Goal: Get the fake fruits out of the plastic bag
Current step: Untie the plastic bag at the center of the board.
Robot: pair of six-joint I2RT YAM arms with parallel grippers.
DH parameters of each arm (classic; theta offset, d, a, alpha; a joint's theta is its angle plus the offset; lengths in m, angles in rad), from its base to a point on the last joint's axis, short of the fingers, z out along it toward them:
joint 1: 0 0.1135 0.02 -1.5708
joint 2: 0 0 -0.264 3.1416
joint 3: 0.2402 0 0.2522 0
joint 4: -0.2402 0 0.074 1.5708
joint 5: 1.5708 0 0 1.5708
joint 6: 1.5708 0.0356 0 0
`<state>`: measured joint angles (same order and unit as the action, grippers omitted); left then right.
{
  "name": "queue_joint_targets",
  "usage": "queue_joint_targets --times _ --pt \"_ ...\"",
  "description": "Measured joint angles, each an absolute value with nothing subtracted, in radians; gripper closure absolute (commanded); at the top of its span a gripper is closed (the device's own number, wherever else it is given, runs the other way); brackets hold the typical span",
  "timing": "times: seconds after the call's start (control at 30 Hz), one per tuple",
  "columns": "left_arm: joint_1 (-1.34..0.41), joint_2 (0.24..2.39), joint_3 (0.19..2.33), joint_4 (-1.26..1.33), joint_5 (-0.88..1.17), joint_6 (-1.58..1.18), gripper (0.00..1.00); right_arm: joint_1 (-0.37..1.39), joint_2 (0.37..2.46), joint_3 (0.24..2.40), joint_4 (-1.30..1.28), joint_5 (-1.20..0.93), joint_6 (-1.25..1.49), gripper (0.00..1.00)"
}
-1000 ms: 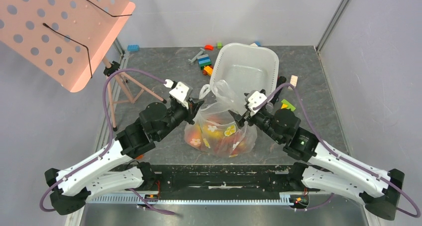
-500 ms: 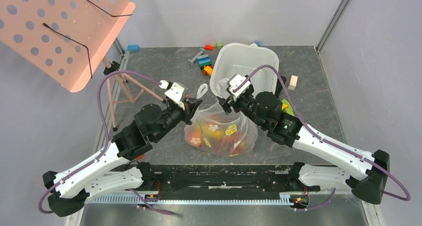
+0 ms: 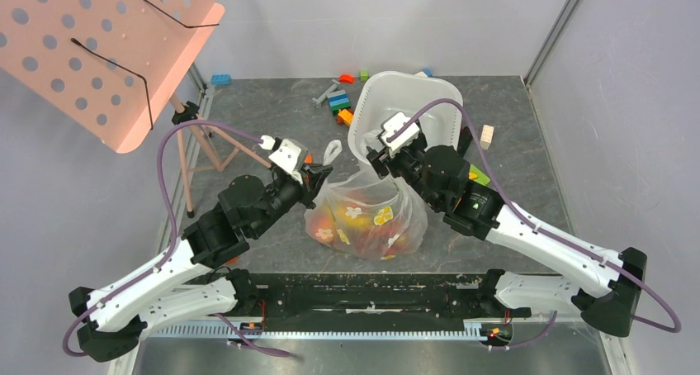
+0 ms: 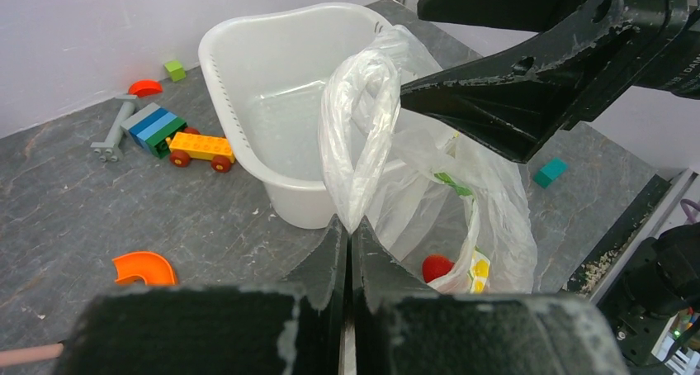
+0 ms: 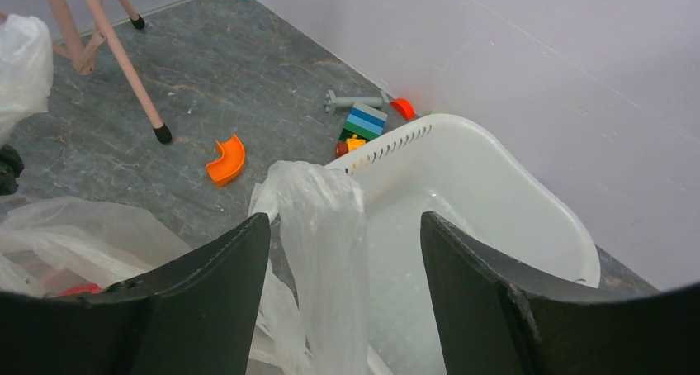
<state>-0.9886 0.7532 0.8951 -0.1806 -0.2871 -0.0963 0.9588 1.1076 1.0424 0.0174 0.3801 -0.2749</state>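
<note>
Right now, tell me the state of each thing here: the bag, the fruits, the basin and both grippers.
Plastic bag, sitting upright, mouth partly open.
Fake fruits, inside the bag.
White basin, upright, nothing visible inside.
Left gripper, shut on one loop handle of the bag.
Right gripper, open, jaws on either side of the other handle.

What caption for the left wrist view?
Left tool shut on a handle of the plastic bag; right tool open around the other; white basin behind.
</note>
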Motion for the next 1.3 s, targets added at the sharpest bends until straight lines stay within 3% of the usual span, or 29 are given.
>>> queue_joint_targets --times 0.4,0.63,0.87,1.2,1.27,1.3 --pt "-0.989 0.752 0.892 -0.181 -0.287 -0.097 0.98 0.959 1.139 1.092 -0.091 0.414 -0.302 0.37" --pt "-0.989 0.752 0.892 -0.180 -0.288 -0.097 0.98 0.959 1.194 1.103 -0.085 0.449 -0.319 0.82" --pt "-0.984 0.770 0.906 -0.187 -0.334 -0.098 0.98 0.952 1.160 1.090 0.019 0.472 -0.322 0.99" --pt "-0.909 0.828 1.031 -0.186 -0.417 -0.126 0.98 0.758 1.039 1.100 0.062 0.299 -0.237 1.00" --pt "-0.903 0.818 1.029 -0.177 -0.415 -0.130 0.98 0.730 0.995 1.066 0.078 0.256 -0.227 0.89" --pt "-0.902 0.809 1.021 -0.168 -0.408 -0.130 0.98 0.723 0.971 1.040 0.088 0.235 -0.221 0.74"
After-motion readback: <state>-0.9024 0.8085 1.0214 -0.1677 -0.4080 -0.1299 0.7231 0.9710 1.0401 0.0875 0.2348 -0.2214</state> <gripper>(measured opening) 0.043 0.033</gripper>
